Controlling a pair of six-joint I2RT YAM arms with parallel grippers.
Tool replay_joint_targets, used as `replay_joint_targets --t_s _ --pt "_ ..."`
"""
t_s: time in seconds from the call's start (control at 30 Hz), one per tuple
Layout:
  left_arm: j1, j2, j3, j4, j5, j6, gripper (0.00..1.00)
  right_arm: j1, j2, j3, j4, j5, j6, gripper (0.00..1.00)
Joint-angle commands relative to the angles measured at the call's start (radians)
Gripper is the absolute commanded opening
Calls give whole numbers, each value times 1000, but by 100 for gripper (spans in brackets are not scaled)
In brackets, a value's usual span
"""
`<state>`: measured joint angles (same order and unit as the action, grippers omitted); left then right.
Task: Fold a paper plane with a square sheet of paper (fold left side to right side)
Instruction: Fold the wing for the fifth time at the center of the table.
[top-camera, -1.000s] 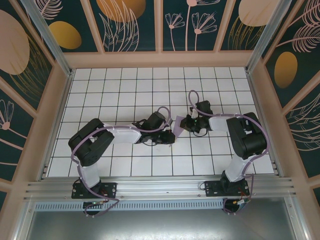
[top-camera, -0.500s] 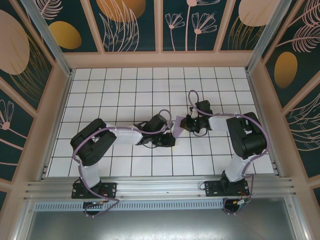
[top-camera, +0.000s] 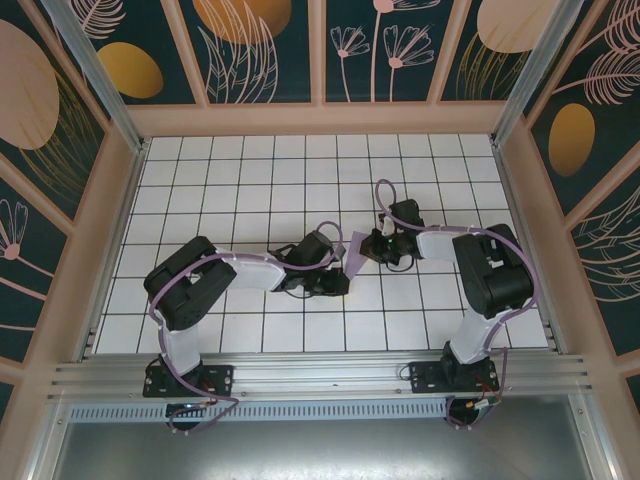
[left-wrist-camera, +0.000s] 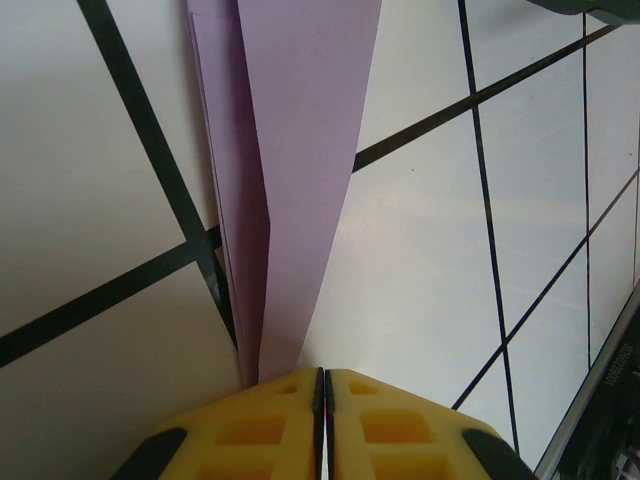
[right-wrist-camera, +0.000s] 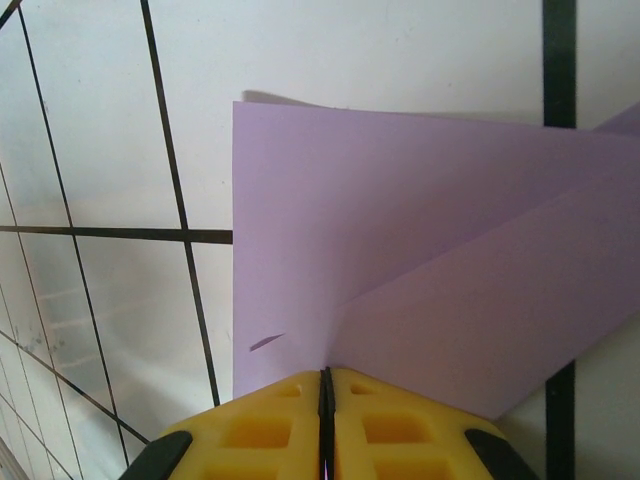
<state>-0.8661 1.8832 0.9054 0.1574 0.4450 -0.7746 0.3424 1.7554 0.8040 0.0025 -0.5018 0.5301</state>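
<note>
Left fingers (left-wrist-camera: 240, 430), right fingers (right-wrist-camera: 250, 430) still pinch the paper plane (right-wrist-camera: 400, 250).

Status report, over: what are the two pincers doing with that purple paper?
Both shut: left pincer at narrow end of paper, right pincer at wide end. Paper folded, on table between arms. No obstacle seen.

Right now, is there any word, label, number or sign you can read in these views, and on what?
Small white lettering on the dark part at the lower right edge of the left wrist view: too small and blurred to read.
Purple paper: plain, no print.
Tiled table and wall panels: grid lines and flower patterns, no words.
</note>
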Motion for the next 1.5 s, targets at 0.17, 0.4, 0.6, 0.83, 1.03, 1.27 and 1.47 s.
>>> replay_joint_targets --t_s 0.17,0.4,0.6,0.83,1.03,1.27,1.47 --pt "-21 -6 -108 -8 4 -23 12 -6 42 13 -82 83 -31 11" --pt "-23 -33 -130 -5 4 -25 11 -14 39 -1 -20 30 -18 11" --pt "-23 -75 -138 -15 10 -19 11 -22 36 17 13 2 -19 12" --pt "-7 -226 -125 -22 -22 -11 14 -21 -46 86 28 -9 -35 21" --pt "80 -360 -129 -64 -130 6 31 -17 -251 113 -116 238 -62 47" --pt "152 -459 -130 -124 -344 8 50 50 -413 1 -277 455 76 75" --pt "162 -485 -135 -102 -395 -5 56 113 -391 -123 -148 380 187 77"
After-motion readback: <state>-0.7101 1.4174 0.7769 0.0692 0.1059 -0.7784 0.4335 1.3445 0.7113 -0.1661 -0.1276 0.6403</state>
